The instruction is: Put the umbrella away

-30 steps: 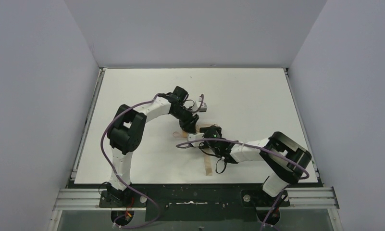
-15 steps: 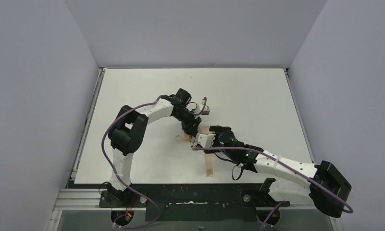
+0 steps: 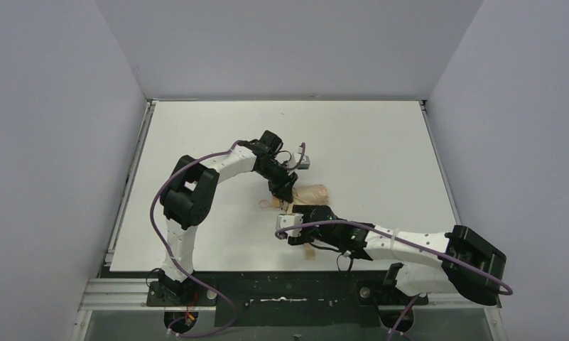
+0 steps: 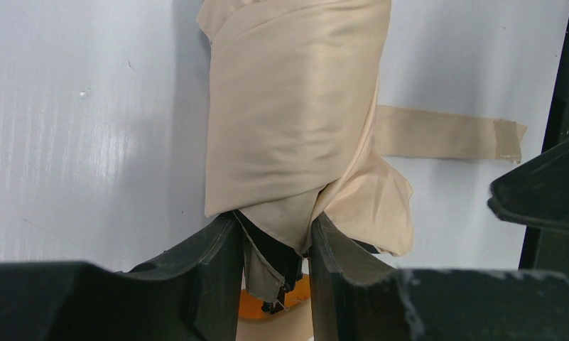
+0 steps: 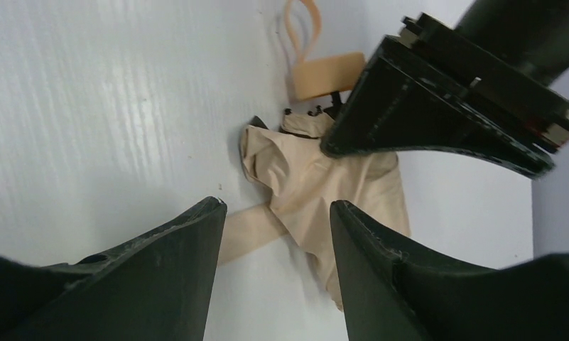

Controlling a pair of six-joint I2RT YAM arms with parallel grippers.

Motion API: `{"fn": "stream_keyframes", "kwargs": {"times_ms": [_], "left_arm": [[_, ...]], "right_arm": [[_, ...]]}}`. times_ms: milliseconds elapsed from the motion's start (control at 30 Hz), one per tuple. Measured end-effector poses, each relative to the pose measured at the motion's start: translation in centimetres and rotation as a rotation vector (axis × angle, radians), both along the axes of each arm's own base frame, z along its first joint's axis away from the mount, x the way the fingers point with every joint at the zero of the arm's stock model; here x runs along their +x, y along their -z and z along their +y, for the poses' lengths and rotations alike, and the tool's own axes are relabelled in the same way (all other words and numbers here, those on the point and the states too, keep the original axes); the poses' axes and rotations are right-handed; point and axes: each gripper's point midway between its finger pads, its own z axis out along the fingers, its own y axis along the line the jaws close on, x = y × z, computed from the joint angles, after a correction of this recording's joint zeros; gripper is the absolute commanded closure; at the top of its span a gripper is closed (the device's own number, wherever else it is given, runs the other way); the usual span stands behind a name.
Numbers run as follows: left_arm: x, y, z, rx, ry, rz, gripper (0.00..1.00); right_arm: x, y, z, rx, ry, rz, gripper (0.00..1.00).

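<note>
The umbrella (image 3: 314,192) lies bundled on the white table (image 3: 381,142), about mid-table, between my two arms. My left gripper (image 4: 274,238) is clamped on it at the handle end, fingers pinching beige fabric and black shaft. The strap (image 4: 445,133) trails flat to one side. My right gripper (image 5: 275,217) hangs over that strap, fingers spread, nothing between them. The tan handle (image 5: 327,73) and its loop (image 5: 301,25) rest on the table.

Built of white shells (image 3: 228,162) and black joints (image 3: 189,199), with purple cables (image 3: 153,202) looping along both arms and matte black wedge fingers (image 5: 160,270).
</note>
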Motion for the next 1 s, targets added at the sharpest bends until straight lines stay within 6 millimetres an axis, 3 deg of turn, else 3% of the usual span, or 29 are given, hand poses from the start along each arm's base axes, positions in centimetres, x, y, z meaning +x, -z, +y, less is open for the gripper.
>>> {"fn": "stream_keyframes", "kwargs": {"times_ms": [233, 500, 567, 667, 767, 900, 1000], "left_arm": [[0.0, 0.0, 0.0, 0.002, -0.005, 0.003, 1.00], [0.0, 0.0, 0.0, 0.003, -0.006, 0.004, 1.00], [0.0, 0.0, 0.0, 0.003, -0.007, 0.004, 1.00], [0.0, 0.0, 0.0, 0.004, -0.007, 0.004, 1.00], [0.0, 0.0, 0.0, 0.004, -0.007, 0.004, 1.00], [0.0, 0.0, 0.0, 0.004, -0.007, 0.004, 1.00], [0.0, 0.0, 0.0, 0.005, -0.007, 0.003, 1.00]], "right_arm": [[-0.1, 3.3, 1.6, -0.052, -0.027, 0.043, 0.44], [1.7, 4.0, 2.4, -0.078, 0.006, -0.011, 0.49], [2.0, 4.0, 2.4, -0.080, 0.015, -0.022, 0.56], [2.4, 4.0, 2.5, -0.079, 0.029, -0.036, 0.77], [3.0, 4.0, 2.4, -0.075, 0.052, -0.045, 0.92], [3.8, 4.0, 1.9, -0.063, 0.092, -0.036, 1.00], [4.4, 3.8, 0.9, -0.060, 0.128, -0.025, 1.00]]}}
